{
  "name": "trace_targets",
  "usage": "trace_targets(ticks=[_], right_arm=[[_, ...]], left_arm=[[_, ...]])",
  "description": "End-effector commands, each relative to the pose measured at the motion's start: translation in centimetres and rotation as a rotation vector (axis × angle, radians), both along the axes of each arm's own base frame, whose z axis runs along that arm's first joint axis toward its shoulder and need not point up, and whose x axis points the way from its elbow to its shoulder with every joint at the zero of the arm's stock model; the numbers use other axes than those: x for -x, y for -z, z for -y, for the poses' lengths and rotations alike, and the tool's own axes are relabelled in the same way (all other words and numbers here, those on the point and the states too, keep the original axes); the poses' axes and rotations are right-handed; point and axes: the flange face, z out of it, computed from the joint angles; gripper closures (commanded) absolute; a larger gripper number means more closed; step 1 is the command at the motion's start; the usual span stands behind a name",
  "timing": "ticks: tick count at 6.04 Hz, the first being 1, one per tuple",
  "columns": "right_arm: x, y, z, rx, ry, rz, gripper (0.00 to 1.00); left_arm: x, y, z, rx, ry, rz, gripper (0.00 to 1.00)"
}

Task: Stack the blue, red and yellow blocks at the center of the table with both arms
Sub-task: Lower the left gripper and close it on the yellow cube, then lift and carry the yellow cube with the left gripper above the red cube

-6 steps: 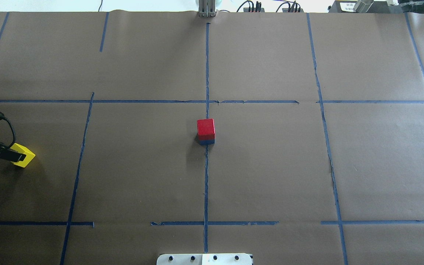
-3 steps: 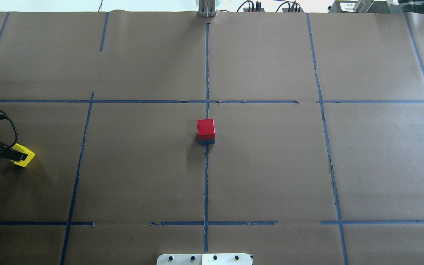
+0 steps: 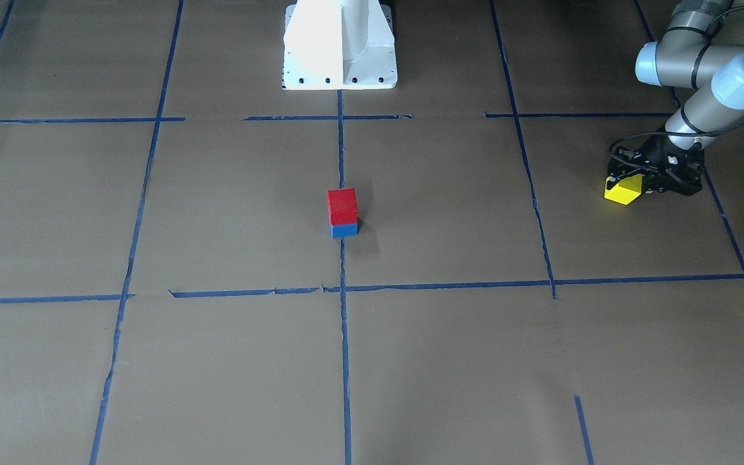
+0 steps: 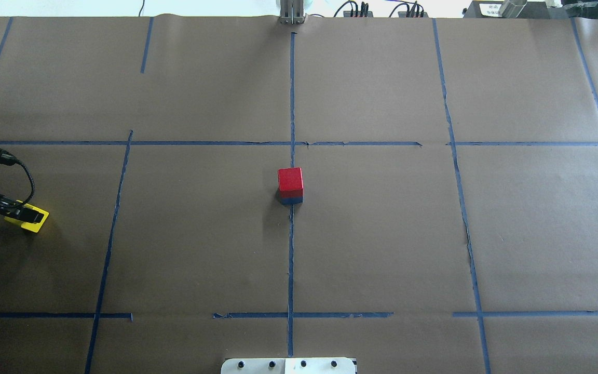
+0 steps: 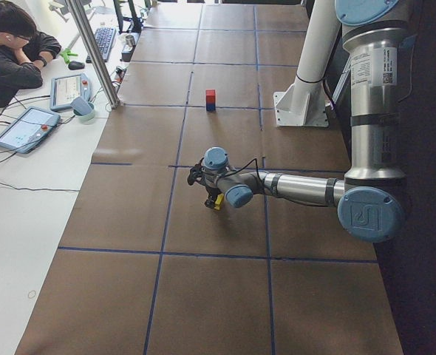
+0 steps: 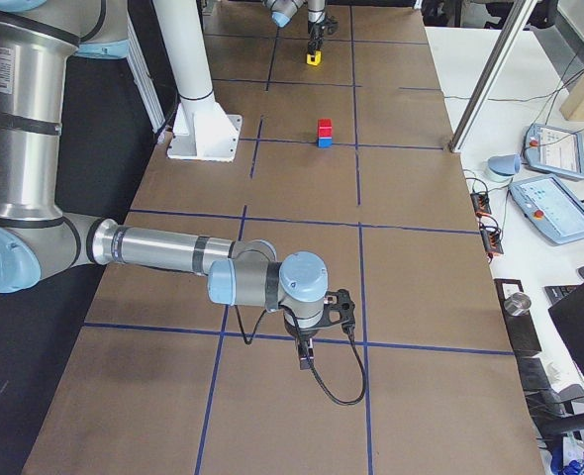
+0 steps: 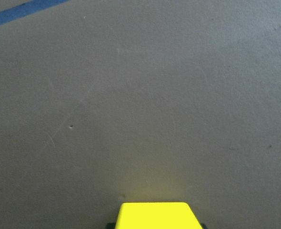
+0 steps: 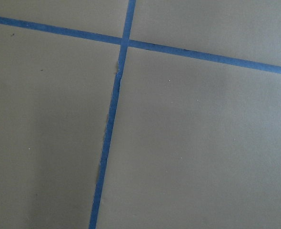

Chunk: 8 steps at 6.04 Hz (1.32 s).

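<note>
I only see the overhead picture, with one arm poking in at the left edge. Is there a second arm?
Observer: Yes. The right-side camera shows the right arm low over the table, its pincer pointing down near a tape crossing.
Visitor: Carrying anything?
Observer: Its wrist camera shows only bare table and blue tape, no block.
Visitor: What's that blue sliver under the red block?
Observer: From the front it's a whole blue block, the red block sitting on top.
</note>
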Motion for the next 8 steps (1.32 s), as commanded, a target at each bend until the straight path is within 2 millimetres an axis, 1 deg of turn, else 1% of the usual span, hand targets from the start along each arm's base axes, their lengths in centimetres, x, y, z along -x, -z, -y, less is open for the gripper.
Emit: trace_targets(ticks=[1,2,3,4,5,6,7,8], right_arm=[[0.0,0.0,0.0,0.001,-0.002,0.0,0.0],[0.0,0.0,0.0,0.002,-0.003,0.001,0.0],[0.0,0.1,0.0,0.0,-0.003,0.001,0.0],[0.0,0.1,0.0,0.002,-0.004,0.001,0.0],[0.0,0.1,0.0,0.0,-0.003,0.001,0.0],[0.0,0.1,0.0,0.002,-0.004,0.001,0.0],[0.0,0.1,0.1,0.0,-0.004,0.001,0.0],[0.0,0.1,0.1,0.001,-0.005,0.001,0.0]], left_arm=[[-0.6,3.2,0.8,-0.001,0.005,-0.007,0.92],[-2.2,11.1,2.7,0.071,0.031,0.038,0.92],[-3.8,19.2,4.8,0.104,0.047,0.055,0.92],[-7.5,27.6,6.7,0.186,0.099,0.05,0.92],[-15.4,34.8,4.2,0.25,0.115,0.075,0.92],[-22.8,41.2,4.5,0.292,0.199,0.069,0.92],[-26.2,45.8,5.9,0.317,0.223,0.052,0.92],[-27.1,49.2,6.7,0.319,0.245,0.028,0.92]])
